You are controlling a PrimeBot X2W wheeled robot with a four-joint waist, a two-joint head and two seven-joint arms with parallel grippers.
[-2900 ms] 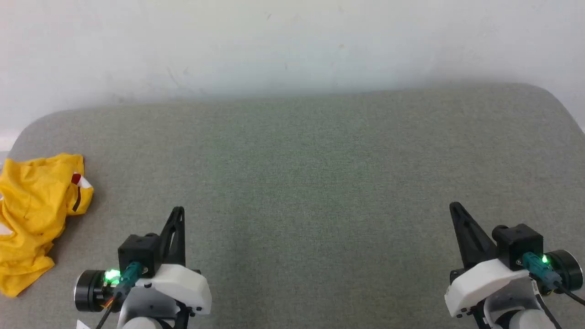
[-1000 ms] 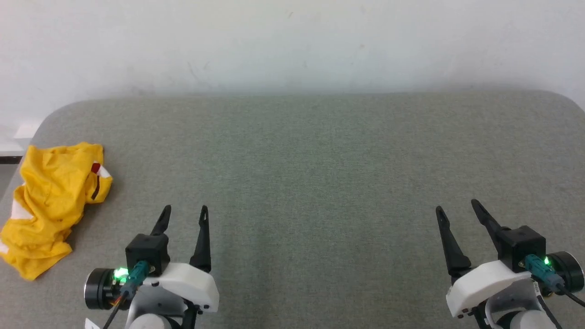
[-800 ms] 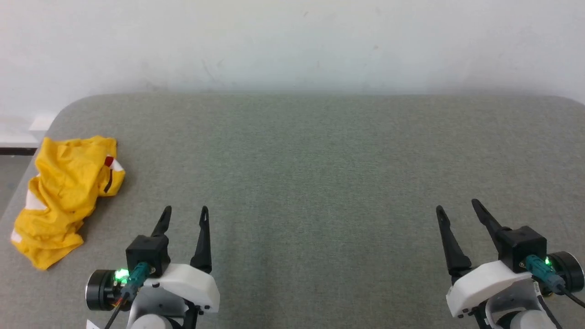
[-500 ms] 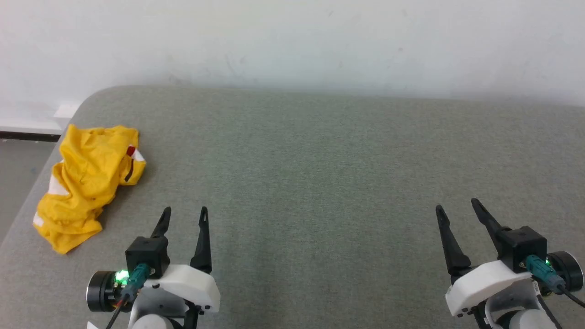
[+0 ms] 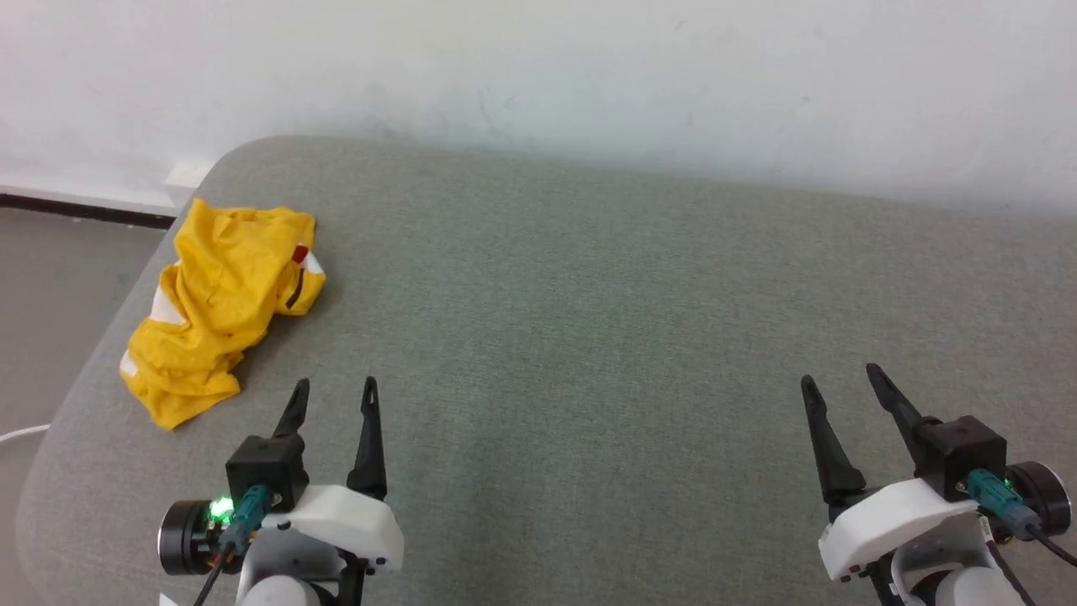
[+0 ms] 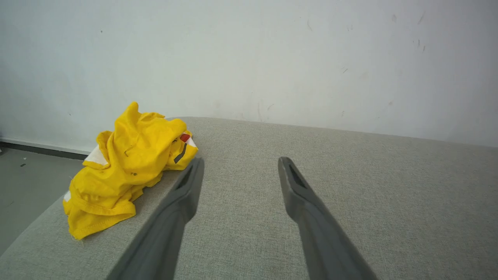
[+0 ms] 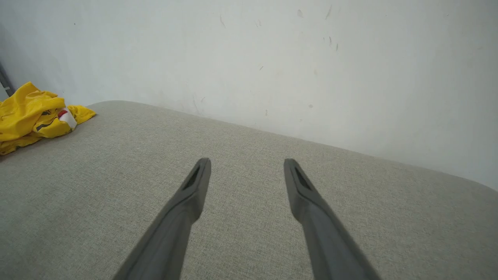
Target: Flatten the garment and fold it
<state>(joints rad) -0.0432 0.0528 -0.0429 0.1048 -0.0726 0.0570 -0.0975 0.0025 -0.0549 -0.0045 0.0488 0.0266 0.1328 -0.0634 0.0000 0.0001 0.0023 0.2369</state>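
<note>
Your garment (image 5: 220,307) lies in a crumpled heap at the far left corner of the grey padded counter (image 5: 589,320), close to the rounded edge with the floor (image 5: 50,278) just beyond it. A little white, a red spot and a dark stripe of the print peek out on its right side.

Both grippers hover over the near part of the counter, jaws spread wide and holding nothing. The left gripper (image 5: 335,383) is near the heap, which sits ahead of it and to its left. The right gripper (image 5: 840,374) is well apart from it, across the bare middle.

The step in hand, as I judge it, is fetching the shirt into the open centre, where there is room to spread it.
- Lead with the left gripper, since it has the shorter reach.
- Aim for a stitched edge, not the crown of the pile. The left wrist view shows what looks like a hem (image 6: 101,210) at the near end, though the bunching makes it hard to tell hem from sleeve.
- Come down low, close on a single layer if you can, then draw the cloth to the right and inward, away from the edge, so no loose part slips over the corner.
- Bring the right gripper in only once a second edge shows itself.
</note>
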